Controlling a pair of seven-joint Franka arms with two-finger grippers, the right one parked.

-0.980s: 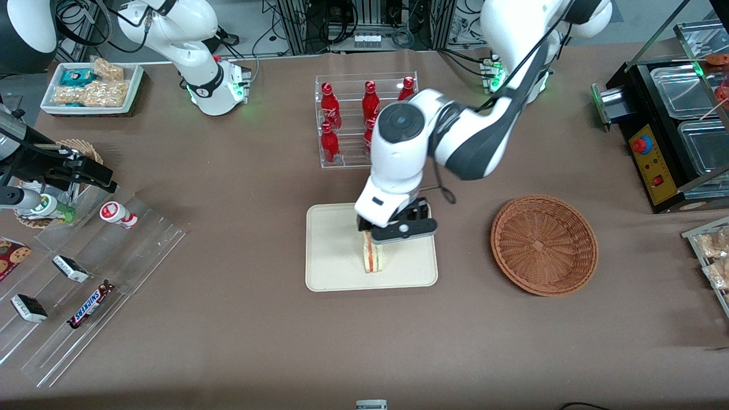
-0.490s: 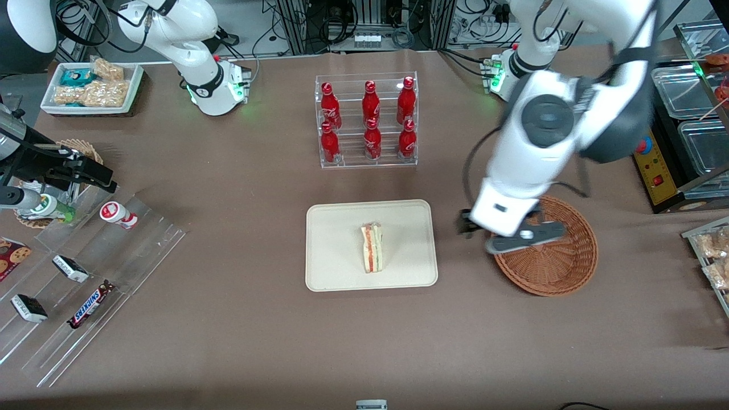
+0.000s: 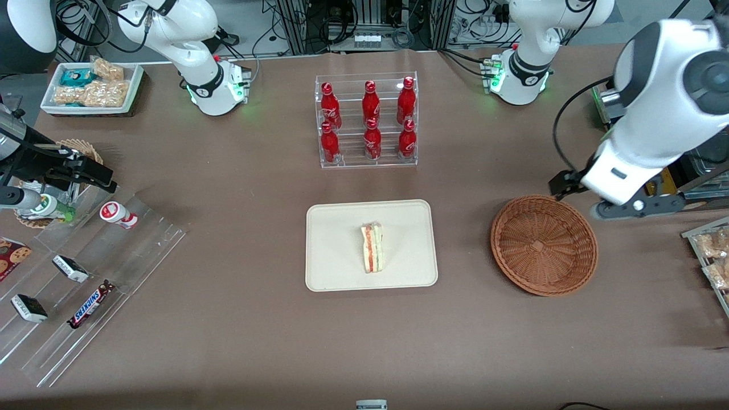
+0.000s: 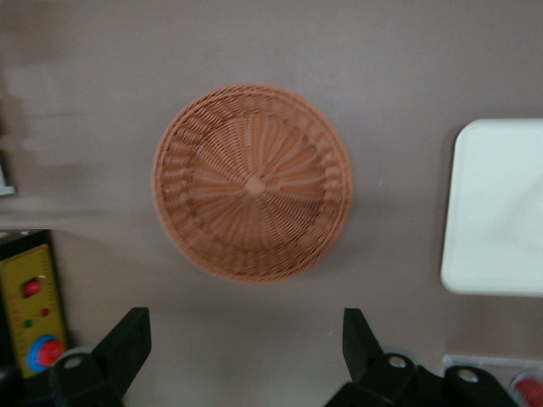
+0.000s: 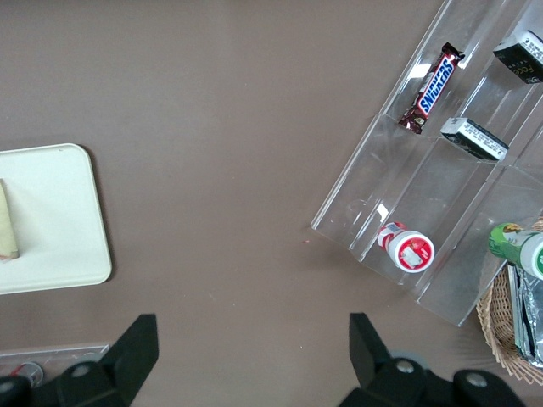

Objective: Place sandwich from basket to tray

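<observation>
The sandwich (image 3: 372, 255), a pale wedge with red and green stripes, lies alone on the cream tray (image 3: 336, 250) near the table's middle. The reddish-brown wicker basket (image 3: 544, 245) sits beside the tray toward the working arm's end and has nothing in it. My left gripper (image 3: 612, 200) hangs high, just off the basket's rim toward the working arm's end, open with nothing between its fingers. The left wrist view looks down on the basket (image 4: 253, 182), an edge of the tray (image 4: 501, 212) and the spread black fingertips (image 4: 127, 339). The right wrist view catches the tray (image 5: 51, 220) and a sliver of the sandwich (image 5: 7, 222).
A clear rack of red bottles (image 3: 367, 119) stands farther from the front camera than the tray. A black machine with a yellow panel (image 3: 649, 165) sits close to the gripper. Snack packets (image 3: 712, 256) lie at the working arm's table end. A clear stepped shelf (image 3: 85, 273) occupies the parked arm's end.
The gripper let go of the sandwich on the tray, rose, and swung across the basket toward the working arm's end. The sandwich stays on the tray.
</observation>
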